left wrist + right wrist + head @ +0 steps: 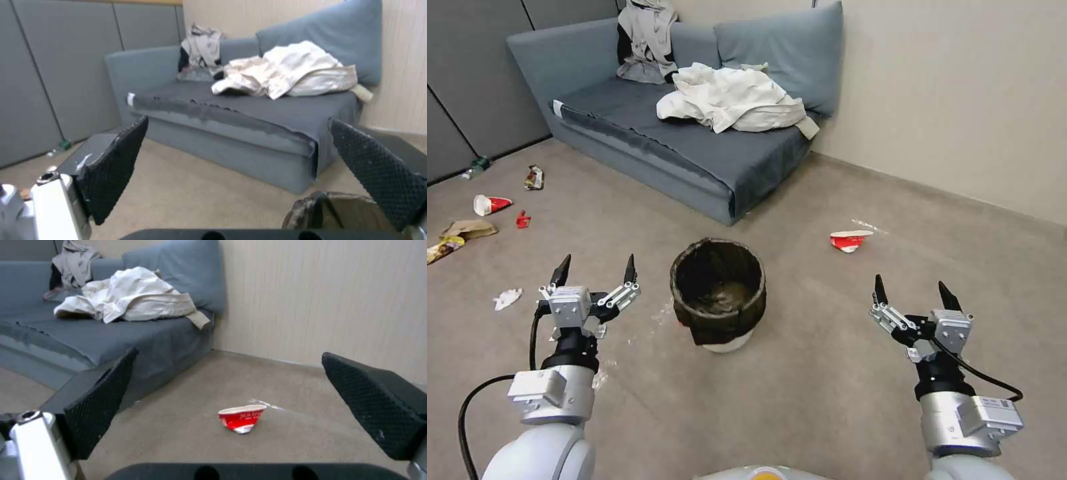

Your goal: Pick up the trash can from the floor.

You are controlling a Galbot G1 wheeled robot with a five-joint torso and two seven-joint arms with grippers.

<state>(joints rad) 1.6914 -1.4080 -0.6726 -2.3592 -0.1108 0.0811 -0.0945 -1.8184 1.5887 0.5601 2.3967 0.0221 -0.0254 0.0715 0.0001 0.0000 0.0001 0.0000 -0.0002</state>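
Upright bin [718, 293] on floor [800, 393], just right of and slightly ahead of spread, empty left gripper [595, 272]; likewise spread, empty right gripper [912, 293] farther off.

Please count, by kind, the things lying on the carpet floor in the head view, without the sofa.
Round white plastic trash can with dark bag: 1
Crumpled red-and-white paper cups: 2
Other small litter scraps, left side: 6
Total: 9
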